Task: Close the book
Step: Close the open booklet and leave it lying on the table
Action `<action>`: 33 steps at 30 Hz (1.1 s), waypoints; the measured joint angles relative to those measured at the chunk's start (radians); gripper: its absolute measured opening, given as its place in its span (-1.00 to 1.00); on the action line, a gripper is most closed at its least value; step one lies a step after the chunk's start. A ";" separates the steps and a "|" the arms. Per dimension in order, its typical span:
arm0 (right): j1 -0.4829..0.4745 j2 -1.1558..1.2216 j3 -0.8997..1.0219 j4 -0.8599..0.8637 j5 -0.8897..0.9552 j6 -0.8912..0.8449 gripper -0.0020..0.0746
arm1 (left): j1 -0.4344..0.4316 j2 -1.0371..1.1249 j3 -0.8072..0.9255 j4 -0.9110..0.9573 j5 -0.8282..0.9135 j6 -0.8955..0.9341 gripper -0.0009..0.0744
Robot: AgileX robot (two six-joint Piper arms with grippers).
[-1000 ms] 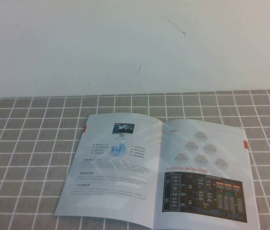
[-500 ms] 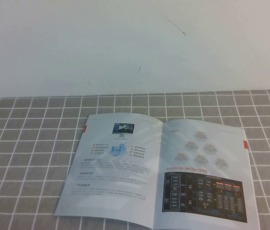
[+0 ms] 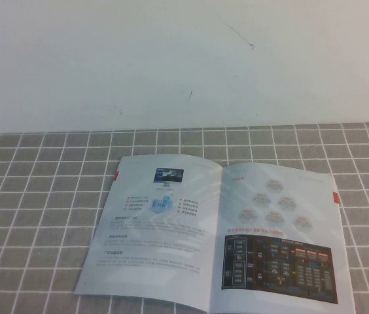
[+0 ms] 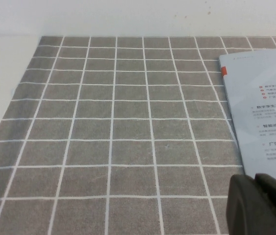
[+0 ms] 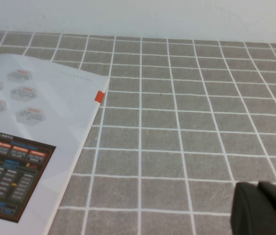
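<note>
Two wrist views alone catch the left gripper and right gripper flanking the open book on grey checked cloth; I cannot tell their grip.

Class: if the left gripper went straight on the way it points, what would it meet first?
Probably the book, its left page near the outer edge; depth is unclear. The left gripper sits just short of it; the right gripper is over the cloth opposite.

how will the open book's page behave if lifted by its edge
Probably floppy: the book looks thin, pages bowing at the spine. Glossy sheen suggests slippery. The left gripper sits near its left edge, right gripper beyond its right edge.
</note>
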 joint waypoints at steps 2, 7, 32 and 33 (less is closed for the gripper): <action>0.000 0.000 0.000 0.000 -0.002 0.000 -0.95 | 0.000 0.000 0.000 0.021 0.000 0.009 -0.99; 0.000 0.000 0.006 -0.002 -0.046 0.000 -0.95 | 0.000 0.000 0.003 0.046 -0.045 0.010 -0.98; 0.000 0.000 0.006 0.023 -0.808 0.004 -0.95 | 0.000 -0.002 0.006 0.060 -1.049 0.037 -0.99; 0.000 0.000 0.006 0.024 -0.825 0.004 -0.95 | 0.000 -0.002 0.006 0.060 -1.065 0.037 -0.99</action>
